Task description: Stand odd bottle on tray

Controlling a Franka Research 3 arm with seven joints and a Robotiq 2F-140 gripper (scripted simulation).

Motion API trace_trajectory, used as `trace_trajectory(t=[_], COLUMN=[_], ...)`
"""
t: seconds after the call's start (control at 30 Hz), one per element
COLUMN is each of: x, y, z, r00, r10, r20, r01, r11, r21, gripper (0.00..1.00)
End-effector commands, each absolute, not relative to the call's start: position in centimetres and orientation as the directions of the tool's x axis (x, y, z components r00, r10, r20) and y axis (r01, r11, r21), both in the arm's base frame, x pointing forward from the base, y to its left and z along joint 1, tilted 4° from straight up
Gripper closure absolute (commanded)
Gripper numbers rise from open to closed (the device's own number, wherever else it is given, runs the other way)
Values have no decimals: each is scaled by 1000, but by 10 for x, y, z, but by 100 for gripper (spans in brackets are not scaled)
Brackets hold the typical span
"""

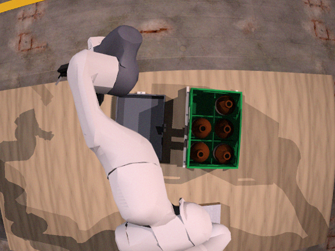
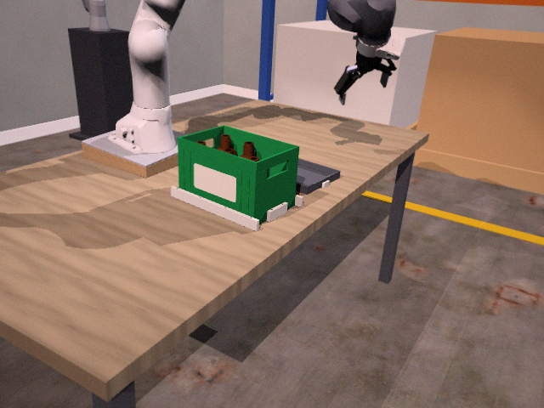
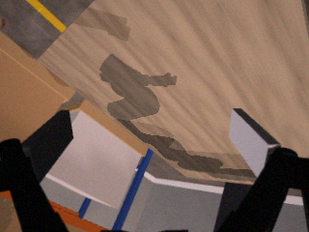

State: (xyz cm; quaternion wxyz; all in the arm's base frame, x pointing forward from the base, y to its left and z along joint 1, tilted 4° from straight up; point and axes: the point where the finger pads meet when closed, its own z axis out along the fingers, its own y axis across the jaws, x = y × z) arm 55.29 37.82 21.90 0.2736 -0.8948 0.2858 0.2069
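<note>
A green crate [image 1: 213, 128] stands on the wooden table and also shows in the side view [image 2: 237, 173]. Five brown bottles stand upright in its cells: one alone in the far row [image 1: 225, 104], two in the middle row [image 1: 201, 128] [image 1: 226, 128] and two in the near row [image 1: 200, 153] [image 1: 225, 155]. One far cell is empty. I cannot tell the necks apart from here. A dark grey tray [image 1: 140, 120] lies flat beside the crate, partly hidden by my arm. My gripper [image 2: 365, 76] is open and empty, high above the table beyond the tray. The wrist view [image 3: 152, 140] shows only table and background between the fingers.
White stop strips [image 2: 215, 208] lie along the crate's base. My base stands on a plinth [image 2: 132, 153] near the crate. A white box [image 2: 347, 65], a tan box [image 2: 478, 100] and a blue post [image 2: 266, 48] stand beyond the table's edge.
</note>
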Motion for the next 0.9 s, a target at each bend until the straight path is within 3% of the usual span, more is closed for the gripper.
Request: trace_trajectory(t=[0.0,0.87], x=[556,556], y=[360,203], z=[217,227], r00=[665,328], r10=[-517,-843], r20=[-539,-426], r01=[-721,-942], r11=[-632,-323], r21=[-284,-87], gripper=[0,0])
